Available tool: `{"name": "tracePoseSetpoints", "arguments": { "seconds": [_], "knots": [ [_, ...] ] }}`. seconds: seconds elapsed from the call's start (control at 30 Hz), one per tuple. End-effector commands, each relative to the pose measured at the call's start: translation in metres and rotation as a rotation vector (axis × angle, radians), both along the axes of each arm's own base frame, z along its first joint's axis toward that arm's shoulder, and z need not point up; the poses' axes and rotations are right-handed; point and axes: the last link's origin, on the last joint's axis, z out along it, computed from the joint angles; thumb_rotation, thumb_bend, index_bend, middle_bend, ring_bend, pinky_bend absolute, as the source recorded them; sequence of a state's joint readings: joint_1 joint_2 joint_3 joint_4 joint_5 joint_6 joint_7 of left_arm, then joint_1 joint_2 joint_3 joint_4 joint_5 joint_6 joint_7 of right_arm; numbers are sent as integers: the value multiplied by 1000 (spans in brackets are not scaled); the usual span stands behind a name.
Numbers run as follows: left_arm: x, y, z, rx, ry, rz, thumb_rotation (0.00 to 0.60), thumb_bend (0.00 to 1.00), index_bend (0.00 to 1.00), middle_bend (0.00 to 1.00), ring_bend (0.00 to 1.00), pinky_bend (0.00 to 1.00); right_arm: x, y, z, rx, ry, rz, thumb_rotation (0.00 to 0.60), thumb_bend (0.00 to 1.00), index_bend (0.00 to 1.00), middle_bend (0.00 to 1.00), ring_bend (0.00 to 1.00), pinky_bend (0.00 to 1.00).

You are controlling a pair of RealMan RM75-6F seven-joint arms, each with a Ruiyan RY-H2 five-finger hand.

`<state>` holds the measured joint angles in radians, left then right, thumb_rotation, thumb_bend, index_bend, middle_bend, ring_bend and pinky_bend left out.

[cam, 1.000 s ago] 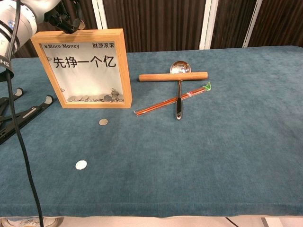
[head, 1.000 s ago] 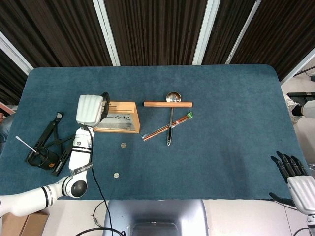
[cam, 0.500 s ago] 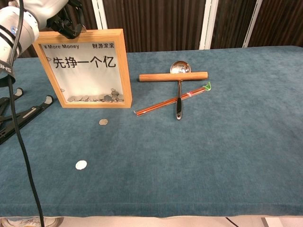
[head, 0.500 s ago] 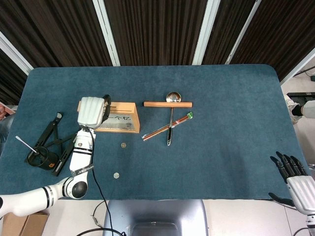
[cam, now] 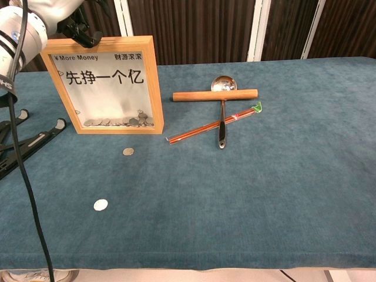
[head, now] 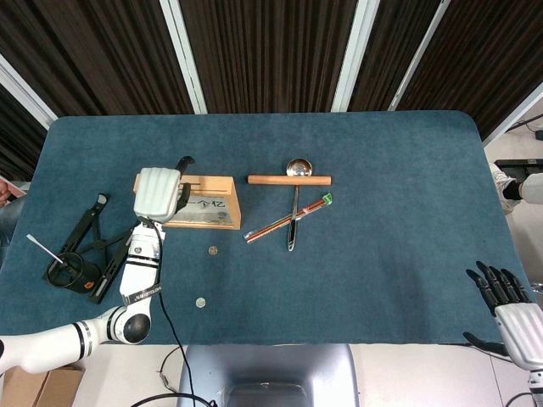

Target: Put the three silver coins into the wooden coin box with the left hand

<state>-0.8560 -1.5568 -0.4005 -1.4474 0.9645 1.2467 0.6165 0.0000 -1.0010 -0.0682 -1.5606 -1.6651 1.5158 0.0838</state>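
The wooden coin box (cam: 103, 85) stands upright with a glass front, and several coins lie at its bottom. It also shows in the head view (head: 210, 203). My left hand (head: 160, 193) hovers over the box's left top edge. In the chest view, the left hand's (cam: 66, 22) dark fingers sit just above the frame's top corner. One finger stretches out past the box, and I see no coin between the fingers. Two silver coins lie on the cloth: one just in front of the box (cam: 128, 151), another nearer the front edge (cam: 100, 204). My right hand (head: 501, 292) rests off the table's right front corner, fingers spread.
A metal ladle (head: 294, 203), a wooden rod (head: 288, 180) and red chopsticks (head: 287, 219) lie right of the box. A black folding stand (head: 89, 242) and a black cup with a stick (head: 64, 271) sit to the left. My left arm's cable hangs along the table's left front.
My left hand has shifted slightly over the box top and one finger has straightened outward. The small pale disc seen at its fingertips a second ago no longer shows. The two coins on the cloth are unmoved.
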Motion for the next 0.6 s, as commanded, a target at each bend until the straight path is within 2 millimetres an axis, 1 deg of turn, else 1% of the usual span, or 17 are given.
{"name": "tracePoseSetpoints", "arguments": {
  "seconds": [0.03,0.1,0.17,0.23,0.27,0.3,0.43,0.5,0.53,0.6],
  "knots": [
    [1,-3,3,-3,-11,-6,600,420,273,1000,1000,1000,0,0,0,1,0,1,600,149,0,0,0,0],
    [4,-11,6,-15,-37,-26,600,415,281,1000,1000,1000,0,1,0,2,0,2,600,149,0,0,0,0],
    [5,-26,8,-37,-56,-64,600,413,299,1000,1000,1000,0,1,0,1,-2,4,600,149,0,0,0,0],
    [0,-54,9,-80,-68,-112,600,413,319,1000,1000,1000,0,1,2,-4,-6,5,600,149,0,0,0,0],
    [-5,-68,10,-105,-76,-125,600,413,326,1000,1000,1000,0,2,2,-5,-6,6,600,149,0,0,0,0],
    [-12,-86,9,-141,-94,-137,600,413,331,1000,1000,1000,0,2,2,-4,-8,7,600,149,0,0,0,0],
    [-19,-100,7,-171,-105,-142,600,410,353,1000,1000,1000,1,2,2,-2,-8,10,600,149,0,0,0,0],
    [-34,-123,0,-238,-121,-125,600,408,375,1000,1000,1000,2,3,0,6,-6,16,600,149,0,0,0,0],
    [-45,-140,-6,-279,-127,-120,600,406,390,1000,1000,1000,3,4,-2,14,-3,21,600,149,0,0,0,0],
    [-69,-180,-33,-372,-106,-117,600,406,413,1000,1000,1000,5,5,-7,39,5,36,600,149,0,0,0,0]
  ]
}}
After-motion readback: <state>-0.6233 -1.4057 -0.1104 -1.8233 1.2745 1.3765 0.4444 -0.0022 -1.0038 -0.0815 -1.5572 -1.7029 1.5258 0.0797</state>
